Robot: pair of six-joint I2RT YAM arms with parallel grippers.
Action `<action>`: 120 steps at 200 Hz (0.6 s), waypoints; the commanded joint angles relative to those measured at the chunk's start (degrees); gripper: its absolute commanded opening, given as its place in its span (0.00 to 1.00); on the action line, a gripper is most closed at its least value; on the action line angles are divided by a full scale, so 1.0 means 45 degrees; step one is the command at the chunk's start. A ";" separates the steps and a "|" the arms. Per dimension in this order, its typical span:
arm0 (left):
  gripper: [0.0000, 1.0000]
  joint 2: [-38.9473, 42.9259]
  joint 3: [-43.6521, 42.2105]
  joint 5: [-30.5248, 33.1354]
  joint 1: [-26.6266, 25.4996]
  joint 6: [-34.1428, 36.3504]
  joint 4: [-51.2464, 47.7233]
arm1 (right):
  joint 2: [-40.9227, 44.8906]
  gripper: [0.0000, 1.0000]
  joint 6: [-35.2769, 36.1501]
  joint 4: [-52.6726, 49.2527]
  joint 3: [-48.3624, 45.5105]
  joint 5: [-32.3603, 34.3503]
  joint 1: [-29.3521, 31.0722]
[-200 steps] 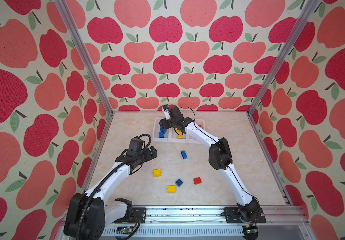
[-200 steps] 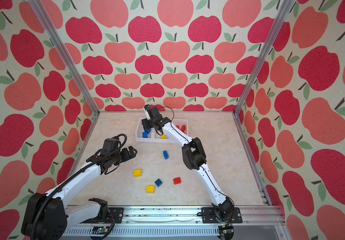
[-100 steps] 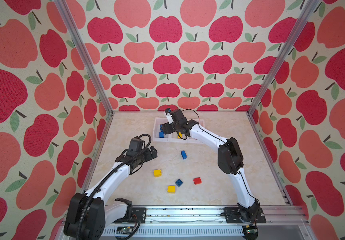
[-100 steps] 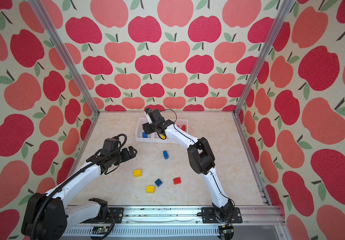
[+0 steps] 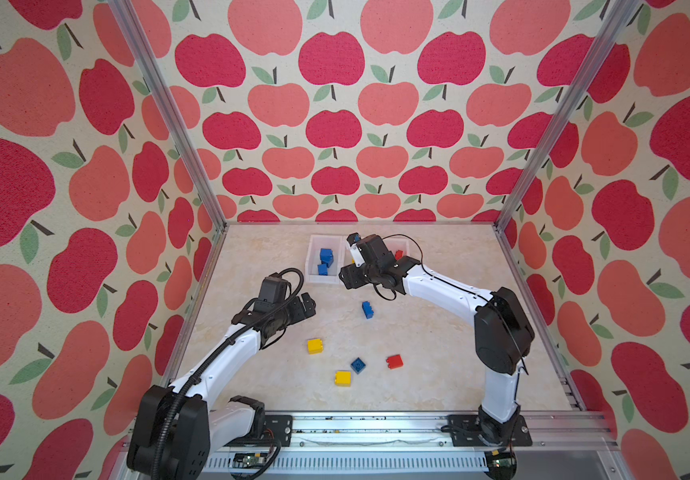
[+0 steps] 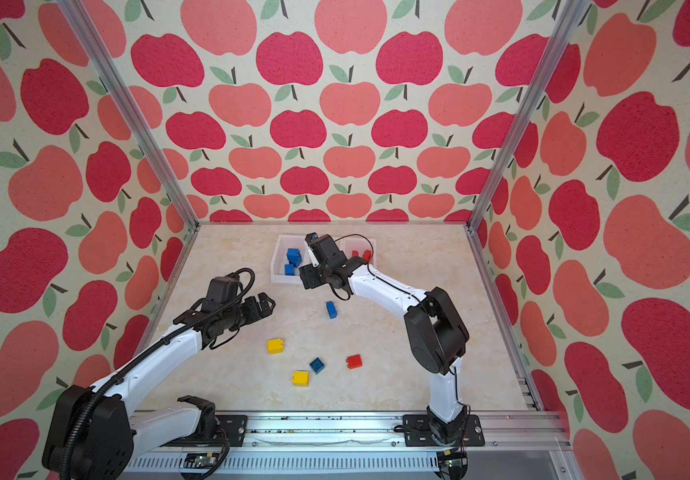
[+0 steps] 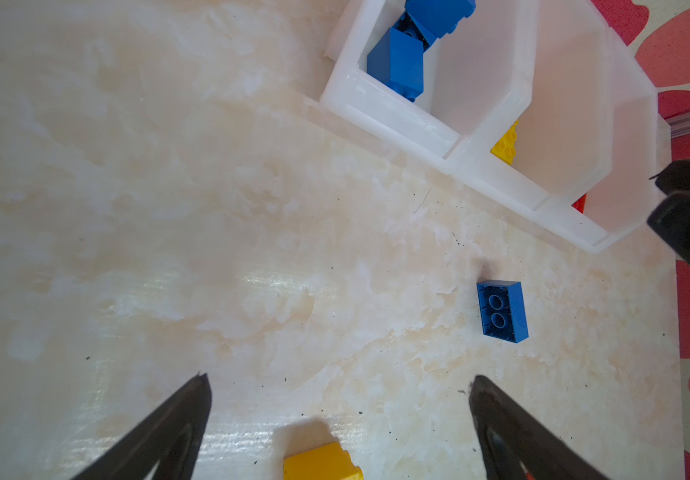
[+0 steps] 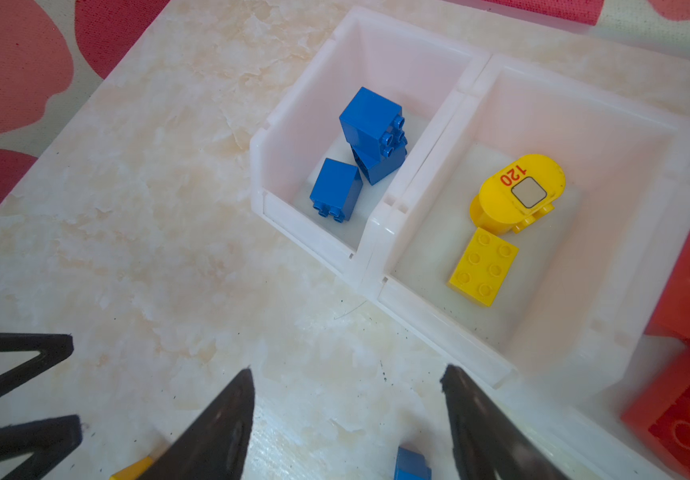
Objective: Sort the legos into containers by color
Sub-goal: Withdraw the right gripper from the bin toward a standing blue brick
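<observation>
While the white translucent plastic bins [image 8: 439,328] hold sorted studded bricks [image 8: 370,116], the left gripper [image 7: 339,378] and right gripper [image 8: 345,374] hang near them, jaws apart, empty.

Red digits "120" stand on the rounded yellow piece [image 8: 518,193] (beside its grey square) in the middle bin [image 8: 426,320].

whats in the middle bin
The right wrist view shows the middle bin holding two yellow pieces: a rounded piece with a grey square and a studded brick. In both top views the right arm covers most of it.
</observation>
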State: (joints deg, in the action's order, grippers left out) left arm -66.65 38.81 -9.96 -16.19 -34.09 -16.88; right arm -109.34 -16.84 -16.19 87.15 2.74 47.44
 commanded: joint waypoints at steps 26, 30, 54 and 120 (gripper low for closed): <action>0.99 -0.0144 -0.0054 0.0088 -0.0123 -0.0203 -0.0074 | 0.1676 0.72 -0.0948 -0.0723 -0.2621 0.0918 0.0531; 0.99 -0.0167 -0.0051 0.0090 -0.0133 -0.0199 -0.0073 | 0.1690 0.72 -0.1032 -0.0800 -0.2763 0.0964 0.0551; 0.99 -0.0187 -0.0011 0.0125 -0.0192 -0.0231 -0.0133 | 0.1691 0.71 -0.1396 -0.1099 -0.3223 0.1108 0.0571; 0.99 -0.0150 0.0030 0.0189 -0.0216 -0.0188 -0.0232 | 0.1150 0.68 -0.1570 -0.1975 -0.3203 0.1640 0.0630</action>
State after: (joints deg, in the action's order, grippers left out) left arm -66.81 38.81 -9.91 -16.91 -34.09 -16.91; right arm -103.02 -22.68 -21.76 72.40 8.14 50.15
